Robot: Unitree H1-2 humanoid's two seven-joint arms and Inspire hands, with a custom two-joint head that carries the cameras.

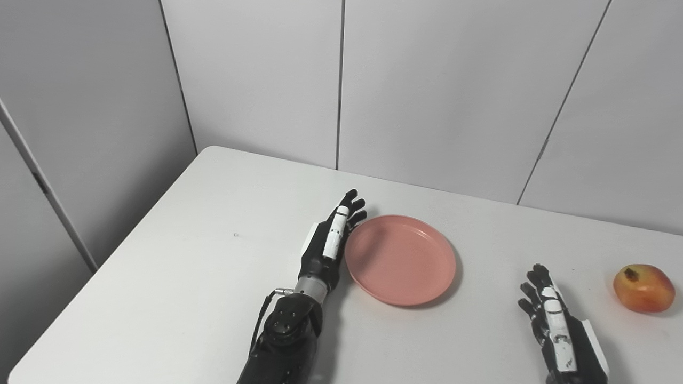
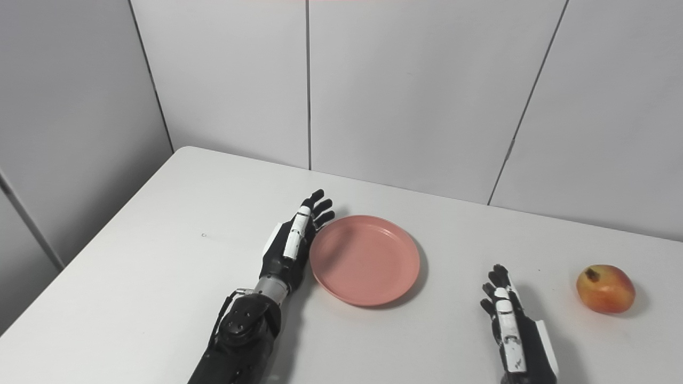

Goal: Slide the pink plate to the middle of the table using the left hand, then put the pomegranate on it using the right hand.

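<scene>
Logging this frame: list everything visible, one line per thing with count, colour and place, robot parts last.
pink plate: one, pink, empty, near the table's middle, right beside the left hand.
pomegranate: one, red and yellow, on the table at the far right, apart from the right hand.
table: one, white, filling the lower picture.
wall panels: pale grey, behind the table.
left hand: one, black and white, open, fingers extended along the plate's left rim.
right hand: one, black and white, open, holding nothing, resting low between plate and pomegranate.
</scene>
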